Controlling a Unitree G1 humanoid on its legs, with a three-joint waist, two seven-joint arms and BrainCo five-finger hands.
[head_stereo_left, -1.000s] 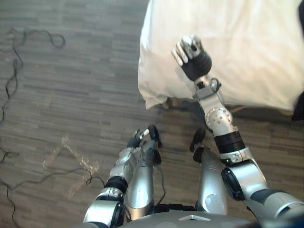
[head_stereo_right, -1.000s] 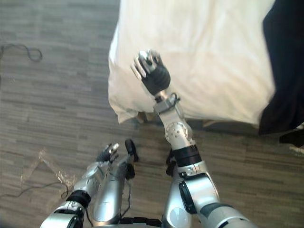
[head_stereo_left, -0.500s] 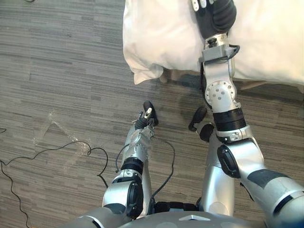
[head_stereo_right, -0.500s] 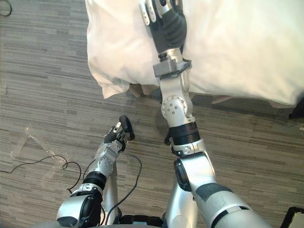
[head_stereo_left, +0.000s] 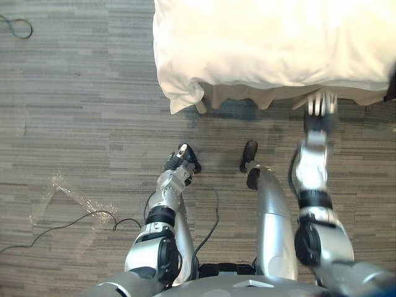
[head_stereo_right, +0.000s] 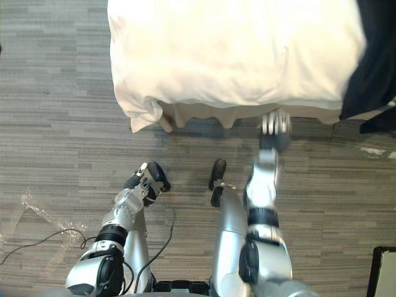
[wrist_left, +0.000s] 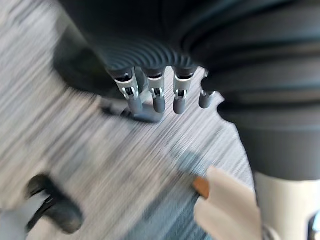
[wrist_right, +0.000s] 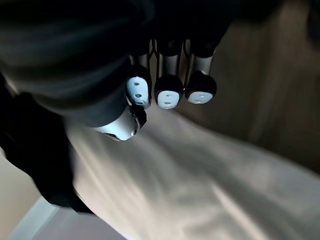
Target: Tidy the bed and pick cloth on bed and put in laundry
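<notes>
The bed's white duvet (head_stereo_left: 272, 43) fills the far side, its corner (head_stereo_right: 143, 114) hanging toward the floor. A black cloth (head_stereo_right: 371, 55) lies over the bed's right edge, and it appears as a dark mass (wrist_right: 35, 165) beside the pale duvet (wrist_right: 200, 190) in the right wrist view. My right hand (head_stereo_left: 320, 111) hangs just in front of the bed's near edge, fingers (wrist_right: 167, 90) relaxed and holding nothing. It is well left of the black cloth. My left hand (head_stereo_right: 143, 176) hangs low over the floor, fingers (wrist_left: 150, 95) loose and empty.
Grey wood-plank floor (head_stereo_left: 80, 93) stretches to the left of the bed. A crumpled clear plastic scrap (head_stereo_left: 68, 198) lies on it at the lower left. A wooden bed leg (wrist_left: 201, 186) shows under the duvet corner. A dark-edged object (head_stereo_right: 383, 272) sits at the lower right.
My right hand has come off the top of the duvet and dropped to just below the bed's near edge. The view has shifted, showing less of the bed. The left hand stays low.
</notes>
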